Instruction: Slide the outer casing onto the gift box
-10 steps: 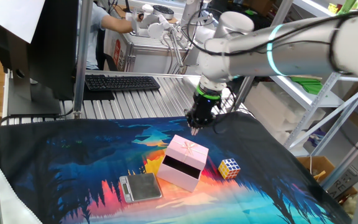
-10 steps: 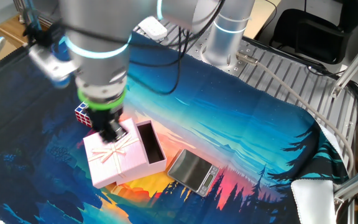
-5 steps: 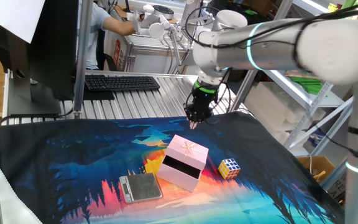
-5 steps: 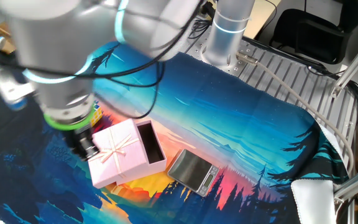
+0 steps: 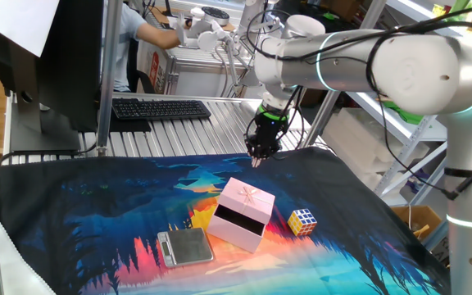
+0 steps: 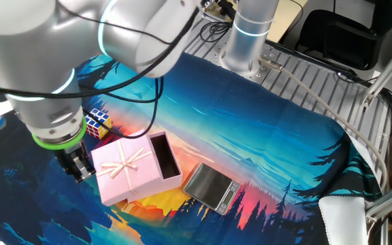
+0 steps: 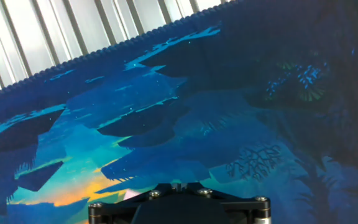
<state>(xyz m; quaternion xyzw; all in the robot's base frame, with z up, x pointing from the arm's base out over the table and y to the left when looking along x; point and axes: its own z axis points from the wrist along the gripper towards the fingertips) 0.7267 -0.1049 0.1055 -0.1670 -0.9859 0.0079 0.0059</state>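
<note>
I am holding my gripper (image 5: 257,158) up in the air above the far part of the printed cloth (image 5: 97,213), behind the pink sleeve (image 5: 247,201) and not touching it. From the other fixed view my gripper (image 6: 80,167) is showing just beside the sleeve's (image 6: 126,167) left edge, dark fingers pointing down. The fingers are pressed together; nothing is showing between them. The sleeve is lying flat near the middle of the cloth, its bow mark facing up. The box (image 6: 165,156) with the dark inside is showing at the sleeve's end, and I cannot tell whether it is in the sleeve or how far. A grey flat device (image 6: 211,188) is lying just beside the box, and a colourful puzzle cube (image 5: 302,221) is resting near the sleeve. My hand view is showing only cloth (image 7: 185,118) and the metal slats (image 7: 73,31) beyond its edge.
</note>
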